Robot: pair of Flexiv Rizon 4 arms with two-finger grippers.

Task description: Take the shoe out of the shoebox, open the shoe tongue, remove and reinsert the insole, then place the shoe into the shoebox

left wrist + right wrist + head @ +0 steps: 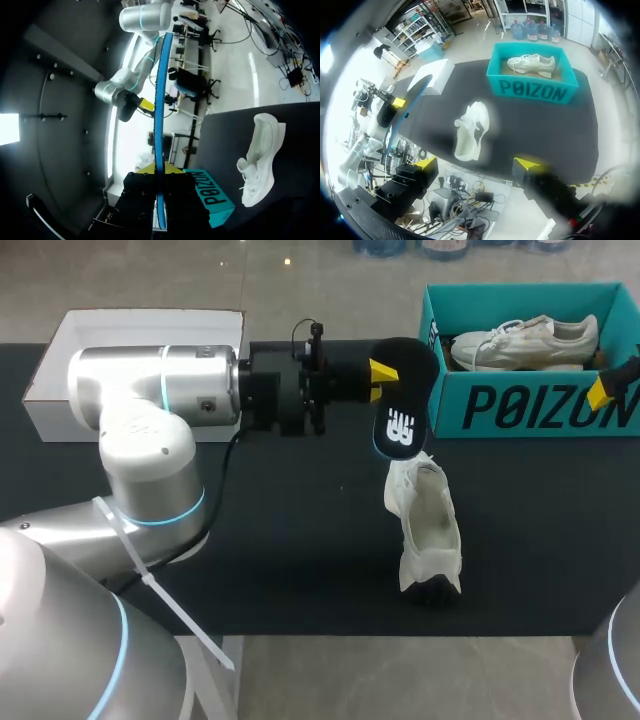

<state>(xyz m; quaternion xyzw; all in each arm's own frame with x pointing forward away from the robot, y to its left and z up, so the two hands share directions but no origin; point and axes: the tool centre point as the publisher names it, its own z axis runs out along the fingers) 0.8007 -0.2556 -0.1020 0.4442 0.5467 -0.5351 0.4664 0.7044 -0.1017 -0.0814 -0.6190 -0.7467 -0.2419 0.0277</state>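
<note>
The left claw point(380, 382) is clamped on the insole point(402, 410) beside the shoebox point(530, 405). The right claw point(476, 163) gapes wide, empty. A shoe point(428, 530) lies in front of the shoebox.

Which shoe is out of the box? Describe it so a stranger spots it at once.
Find the teal shoebox at the far right. In front of its left end, on the black table, lies a white shoe, close to the black insole held in the left pincer. Unlike the other white shoe, which sits inside the box, this one lies alone on the tabletop.
</note>
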